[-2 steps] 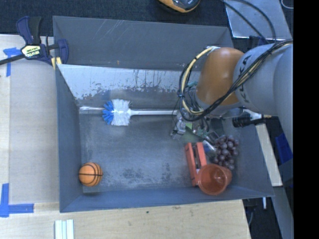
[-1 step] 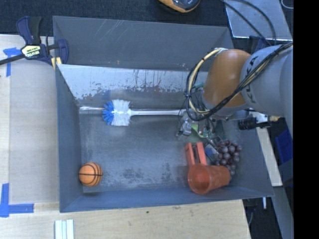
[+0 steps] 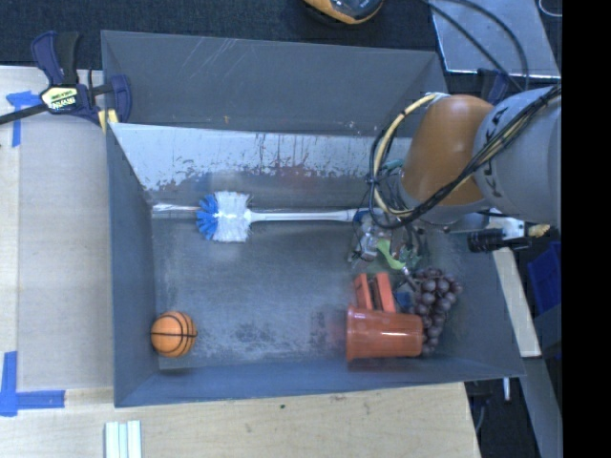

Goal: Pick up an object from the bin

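In the bin's near-left corner sits a small orange basketball. A blue-and-white brush lies along the back. At right, the pincer hangs behind an orange cup lying beside purple grapes; whether the pincer is open or closed, I cannot tell.

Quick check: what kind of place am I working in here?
Probably a lab bin-picking test cell: a grey metal bin holds mismatched items, a blue-and-white brush, a toy basketball, an orange cup.
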Controlling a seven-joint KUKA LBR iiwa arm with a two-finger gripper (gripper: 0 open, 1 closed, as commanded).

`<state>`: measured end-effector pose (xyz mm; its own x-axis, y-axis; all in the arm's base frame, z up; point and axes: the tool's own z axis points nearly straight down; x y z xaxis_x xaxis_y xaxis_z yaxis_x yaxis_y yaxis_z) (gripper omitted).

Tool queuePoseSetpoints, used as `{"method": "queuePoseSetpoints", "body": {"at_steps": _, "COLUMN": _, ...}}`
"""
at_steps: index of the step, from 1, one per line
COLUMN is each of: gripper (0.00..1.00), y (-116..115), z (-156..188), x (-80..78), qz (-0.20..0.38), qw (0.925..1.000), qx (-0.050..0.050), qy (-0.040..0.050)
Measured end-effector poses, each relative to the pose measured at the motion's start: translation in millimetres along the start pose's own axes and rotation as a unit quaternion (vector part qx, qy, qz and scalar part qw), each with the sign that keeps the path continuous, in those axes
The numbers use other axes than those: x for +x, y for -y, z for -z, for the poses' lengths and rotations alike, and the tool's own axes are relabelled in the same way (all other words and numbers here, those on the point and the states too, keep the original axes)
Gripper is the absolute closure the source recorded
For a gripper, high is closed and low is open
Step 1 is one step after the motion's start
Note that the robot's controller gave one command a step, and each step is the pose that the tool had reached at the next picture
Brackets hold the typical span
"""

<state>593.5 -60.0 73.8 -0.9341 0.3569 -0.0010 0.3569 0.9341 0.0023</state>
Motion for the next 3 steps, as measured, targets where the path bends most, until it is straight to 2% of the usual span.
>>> {"method": "queuePoseSetpoints", "body": {"at_steps": 1, "gripper": 1.00, "y": 6.4, "z": 11.7, "x": -2.8, "qz": -0.003, "qw": 1.0000, "qx": 0.002, "qy": 0.0003}}
{"method": "queuePoseSetpoints", "body": {"at_steps": 3, "gripper": 1.00, "y": 1.5, "z": 40.2, "x": -1.3, "qz": 0.002, "qw": 1.0000, "qx": 0.000, "qy": 0.0005}}
